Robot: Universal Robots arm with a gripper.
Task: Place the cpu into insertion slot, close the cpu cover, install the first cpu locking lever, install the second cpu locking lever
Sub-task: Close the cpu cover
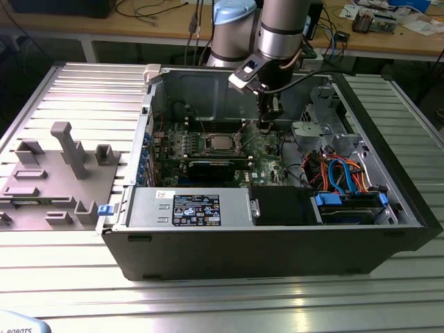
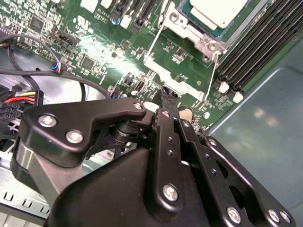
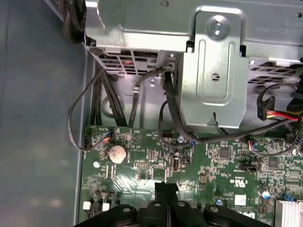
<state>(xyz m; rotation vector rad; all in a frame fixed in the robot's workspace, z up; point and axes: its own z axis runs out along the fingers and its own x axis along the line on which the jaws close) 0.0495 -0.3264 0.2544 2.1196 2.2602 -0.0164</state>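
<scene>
When reading outward, find the cpu (image 2: 215,9) seated silver side up in the insertion slot (image 2: 196,40), near the gripper (image 1: 266,125) and toward the exterior view's left of it. Note fingers pressed together, gripping nothing, tips low over the motherboard (image 3: 227,165).

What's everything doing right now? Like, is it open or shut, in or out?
cpu, sitting in place on the motherboard.
cpu cover, open, raised beside the cpu.
hand, shut, holding nothing, beside the cpu.
computer case, side open.
</scene>
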